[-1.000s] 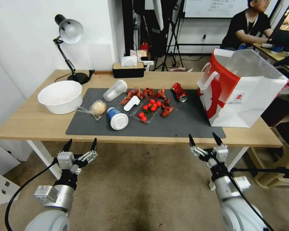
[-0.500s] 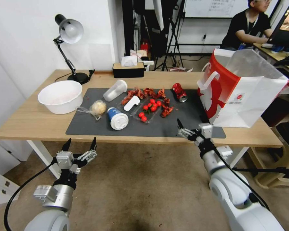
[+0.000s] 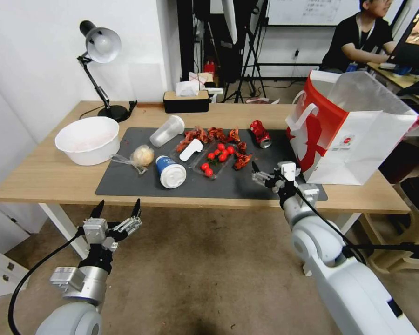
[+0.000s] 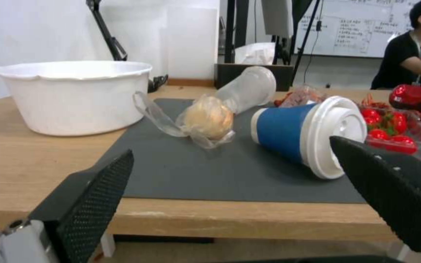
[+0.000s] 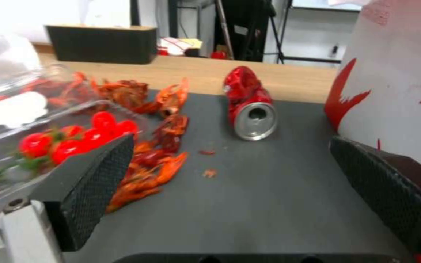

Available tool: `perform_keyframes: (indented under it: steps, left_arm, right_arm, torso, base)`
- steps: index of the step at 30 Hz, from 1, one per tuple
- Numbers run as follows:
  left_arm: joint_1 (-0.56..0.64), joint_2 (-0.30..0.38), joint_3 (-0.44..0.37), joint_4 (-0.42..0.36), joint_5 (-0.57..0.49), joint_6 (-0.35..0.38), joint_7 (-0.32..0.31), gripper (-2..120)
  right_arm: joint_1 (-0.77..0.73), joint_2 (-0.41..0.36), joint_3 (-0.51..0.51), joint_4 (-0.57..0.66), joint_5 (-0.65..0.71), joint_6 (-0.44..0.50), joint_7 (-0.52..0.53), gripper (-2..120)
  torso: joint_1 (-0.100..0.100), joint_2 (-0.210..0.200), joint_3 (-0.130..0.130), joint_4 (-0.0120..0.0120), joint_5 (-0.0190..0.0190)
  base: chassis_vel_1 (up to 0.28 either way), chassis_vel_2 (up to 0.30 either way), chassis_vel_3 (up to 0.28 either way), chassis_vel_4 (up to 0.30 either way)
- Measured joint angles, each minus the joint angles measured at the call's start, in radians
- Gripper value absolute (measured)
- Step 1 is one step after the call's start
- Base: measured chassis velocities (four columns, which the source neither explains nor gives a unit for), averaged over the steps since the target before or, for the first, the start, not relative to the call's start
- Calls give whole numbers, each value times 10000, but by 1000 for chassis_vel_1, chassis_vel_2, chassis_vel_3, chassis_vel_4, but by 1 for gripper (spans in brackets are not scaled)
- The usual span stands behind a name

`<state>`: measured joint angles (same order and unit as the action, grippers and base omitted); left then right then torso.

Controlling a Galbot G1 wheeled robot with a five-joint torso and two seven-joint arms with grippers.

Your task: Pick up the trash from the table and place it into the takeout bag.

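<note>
Trash lies on the dark mat (image 3: 265,179) of the table (image 3: 42,177): a clear plastic cup (image 3: 166,131) on its side, a clear bag with a yellowish lump (image 3: 142,156), a tipped blue cup with white lid (image 3: 171,172), and a crushed red can (image 3: 260,133). The takeout bag (image 3: 354,139) stands open at the table's right end. My right gripper (image 3: 266,176) hovers open low over the mat's front right, the can (image 5: 249,106) ahead of it and the bag's wall (image 5: 395,80) close beside one finger. Open too, my left gripper (image 3: 118,205) hangs just off the front edge, facing the blue cup (image 4: 288,133).
A clear tray of cherry tomatoes (image 3: 215,160) and red crayfish shells (image 3: 214,135) lie mid-mat. A large white bowl (image 3: 86,139) sits at the left, a desk lamp (image 3: 100,46) and black tissue box (image 3: 186,100) at the back. Bare mat lies between tray and bag.
My right gripper has moved from just off the table's front edge forward and leftward over the mat's front right. The left arm has stayed put.
</note>
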<state>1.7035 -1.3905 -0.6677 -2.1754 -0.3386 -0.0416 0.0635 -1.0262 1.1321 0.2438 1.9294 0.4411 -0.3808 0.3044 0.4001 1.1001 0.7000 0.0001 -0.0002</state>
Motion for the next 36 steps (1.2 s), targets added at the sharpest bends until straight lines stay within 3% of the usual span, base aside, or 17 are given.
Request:
perform_keyframes:
  steps: [15,36]
  left_arm:
    - [-233,10,-65,244,-137,135,17,100]
    - [-303,50,-128,256,-272,147,36,100]
  right_arm:
    - [2410,225,-749,-1653,1579,-943,845,100]
    - [3924,261,-1155,-3216,1937,-1487,987,100]
  torso:
    - [0,0,1,0,0]
    - [0,-1,0,-1,2]
  base:
    - [0,0,0,0]
    - [0,0,0,0]
